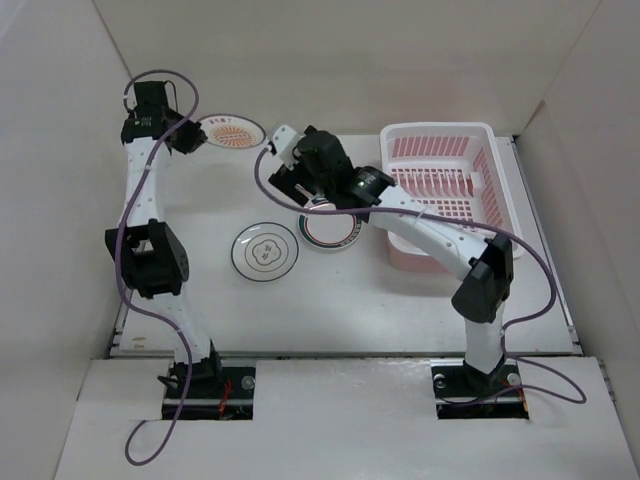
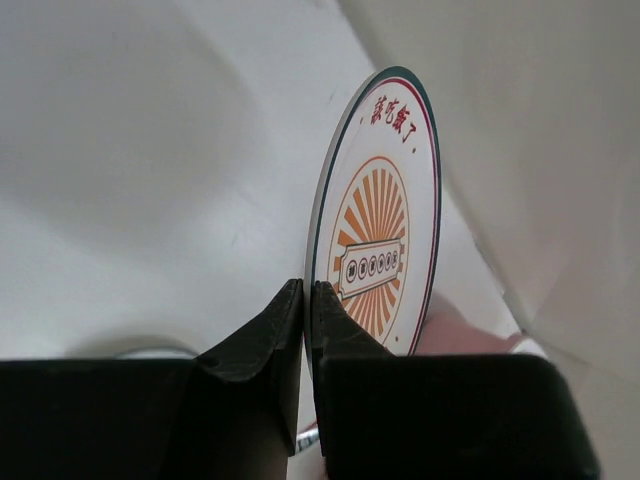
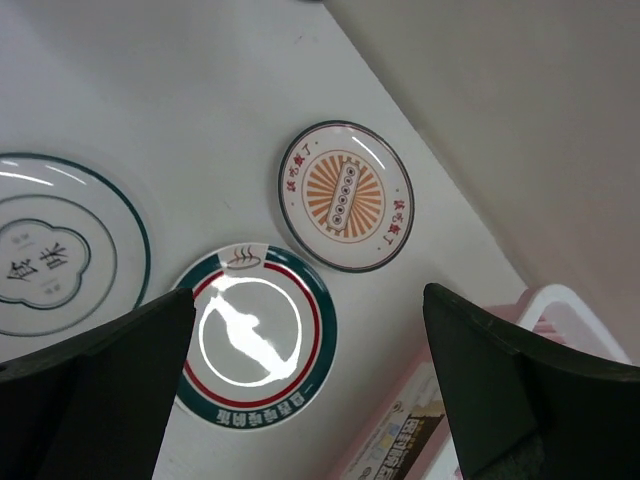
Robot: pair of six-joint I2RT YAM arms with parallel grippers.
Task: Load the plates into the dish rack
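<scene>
The left claw point(image 2: 305, 300) pinches the edge of a sunburst plate point(image 2: 385, 230) at the far left (the right claw point(image 3: 310, 298) hangs spread wide, holding nothing). The dish rack point(image 1: 440, 128) is well away on the right, so the plate may slip from that small pinch or bump the right arm point(image 1: 430, 235).

Pink dish rack point(image 1: 437, 128), white rim! Beside it, the ringed plate point(image 3: 255, 335): teal and red bands on white. The sunburst plate point(image 3: 345, 196): orange rays, red characters, dark edge. Farther from the rack, the flower-outline plate point(image 1: 265, 251), white with dark lines. A second sunburst plate point(image 2: 385, 230), teal-and-red rimmed.
</scene>
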